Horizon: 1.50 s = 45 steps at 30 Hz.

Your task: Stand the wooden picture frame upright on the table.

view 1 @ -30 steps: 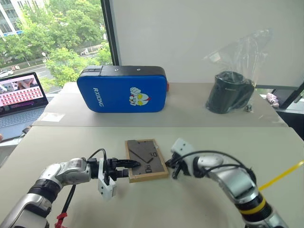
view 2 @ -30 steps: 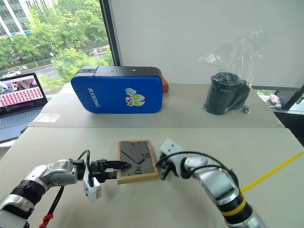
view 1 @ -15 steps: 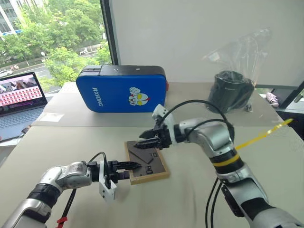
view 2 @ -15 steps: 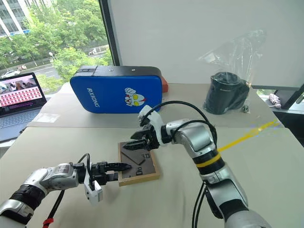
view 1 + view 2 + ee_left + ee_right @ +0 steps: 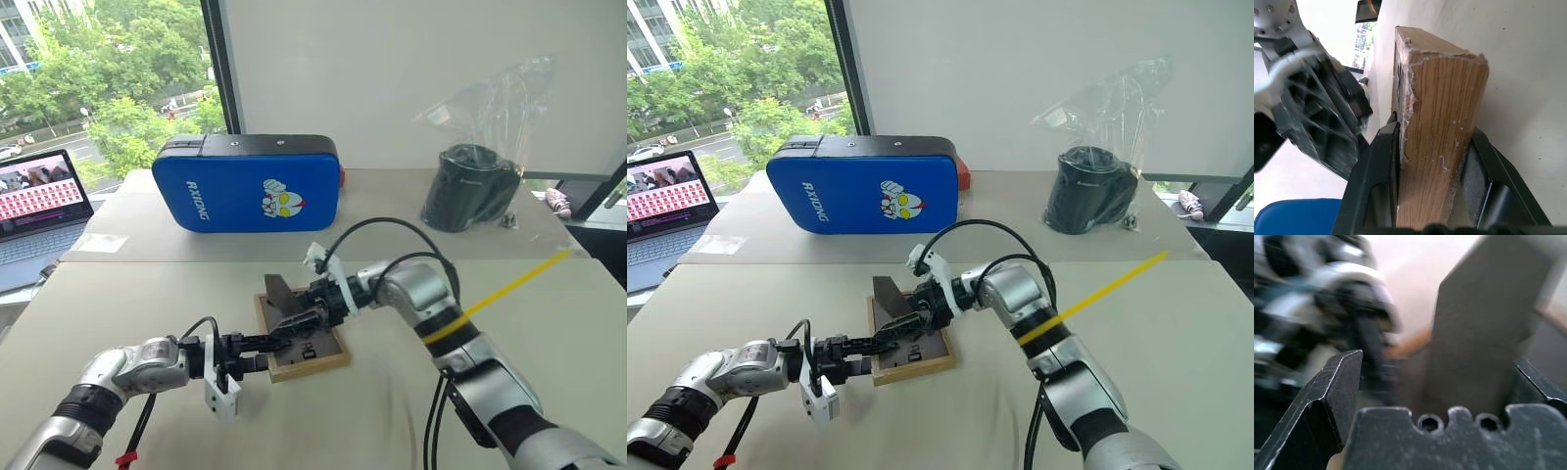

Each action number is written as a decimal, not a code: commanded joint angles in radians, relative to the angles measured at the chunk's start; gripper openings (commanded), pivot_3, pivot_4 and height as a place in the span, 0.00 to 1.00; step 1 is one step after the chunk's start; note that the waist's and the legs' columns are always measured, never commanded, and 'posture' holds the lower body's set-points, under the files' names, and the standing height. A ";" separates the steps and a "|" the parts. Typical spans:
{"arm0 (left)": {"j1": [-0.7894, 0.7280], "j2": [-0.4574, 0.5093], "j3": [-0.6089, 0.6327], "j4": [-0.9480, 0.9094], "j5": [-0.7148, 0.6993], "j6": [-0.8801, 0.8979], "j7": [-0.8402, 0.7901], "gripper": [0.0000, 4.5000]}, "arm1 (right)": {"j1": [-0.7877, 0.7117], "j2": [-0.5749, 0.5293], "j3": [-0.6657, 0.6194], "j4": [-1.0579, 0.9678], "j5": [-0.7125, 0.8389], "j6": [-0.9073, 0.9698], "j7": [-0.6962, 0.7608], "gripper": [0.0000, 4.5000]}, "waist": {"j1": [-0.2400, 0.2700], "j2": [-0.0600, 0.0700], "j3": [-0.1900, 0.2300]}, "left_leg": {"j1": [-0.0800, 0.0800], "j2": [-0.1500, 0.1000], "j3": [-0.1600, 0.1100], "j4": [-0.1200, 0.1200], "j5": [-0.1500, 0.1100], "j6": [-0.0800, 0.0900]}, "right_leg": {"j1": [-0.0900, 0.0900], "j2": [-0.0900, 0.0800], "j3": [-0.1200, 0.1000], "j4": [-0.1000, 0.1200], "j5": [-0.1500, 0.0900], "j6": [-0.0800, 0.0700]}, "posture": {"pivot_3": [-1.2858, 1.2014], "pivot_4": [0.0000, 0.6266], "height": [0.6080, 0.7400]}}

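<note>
The wooden picture frame (image 5: 318, 354) lies back-up on the table (image 5: 147, 294), near its middle. Its dark fold-out stand (image 5: 278, 294) is raised off the back. My left gripper (image 5: 282, 344) is shut on the frame's near left edge; in the left wrist view the light wood (image 5: 1442, 122) sits pinched between the two black fingers (image 5: 1378, 161). My right gripper (image 5: 300, 319) hovers over the frame's back, open. In the right wrist view the stand (image 5: 1484, 333) stands between its spread fingers (image 5: 1337, 391), and I cannot tell whether they touch it.
A big blue padded case (image 5: 253, 184) stands at the back of the table. A laptop (image 5: 39, 211) sits at the far left, a black object in a clear plastic bag (image 5: 473, 186) at the back right. A yellow strip (image 5: 509, 286) crosses over my right arm.
My right gripper has opened and swung from the frame's right side over its back. The stand, flat before, is now raised. The left gripper has kept its grip in place.
</note>
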 commanded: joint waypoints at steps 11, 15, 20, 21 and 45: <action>0.019 0.014 -0.045 0.023 0.016 0.030 -0.043 0.28 | 0.046 -0.088 -0.075 -0.210 0.057 0.008 -0.072 0.98 | -0.003 0.002 0.004 | -0.003 0.000 0.000 0.000 0.000 0.000 | -0.003 0.000 0.000 0.000 0.000 0.000 | 0.52 0.24 1.00; 0.011 0.015 -0.051 0.028 0.014 0.029 -0.044 0.28 | 0.096 -0.172 -0.087 -0.213 0.005 -0.042 -0.110 0.98 | 0.000 0.002 0.004 | -0.002 0.000 0.000 0.000 0.000 0.000 | -0.003 0.000 0.000 0.000 0.000 0.000 | 0.52 0.24 1.00; -0.001 0.015 -0.055 0.044 0.006 0.028 -0.045 0.28 | 0.194 -0.363 -0.166 -0.215 -0.019 -0.082 -0.102 0.98 | 0.006 0.002 0.004 | -0.001 0.000 0.000 0.001 0.000 0.000 | -0.001 0.000 0.000 0.000 -0.004 0.007 | 0.52 0.24 1.00; -0.003 0.015 -0.057 0.046 0.005 0.027 -0.045 0.28 | 0.227 -0.401 -0.175 -0.209 -0.042 -0.124 -0.104 0.98 | 0.007 0.002 0.004 | -0.001 0.000 0.000 0.001 0.000 0.000 | -0.001 0.000 0.000 0.000 -0.004 0.007 | 0.52 0.24 1.00; -0.042 0.008 -0.083 0.055 -0.374 0.078 -0.237 0.28 | 0.567 -0.329 0.016 -0.361 -0.842 -1.485 -0.527 0.87 | 0.008 -0.004 0.007 | 0.001 0.000 0.002 0.001 0.002 -0.003 | 0.001 0.000 0.002 -0.003 -0.001 0.005 | 0.52 0.24 1.00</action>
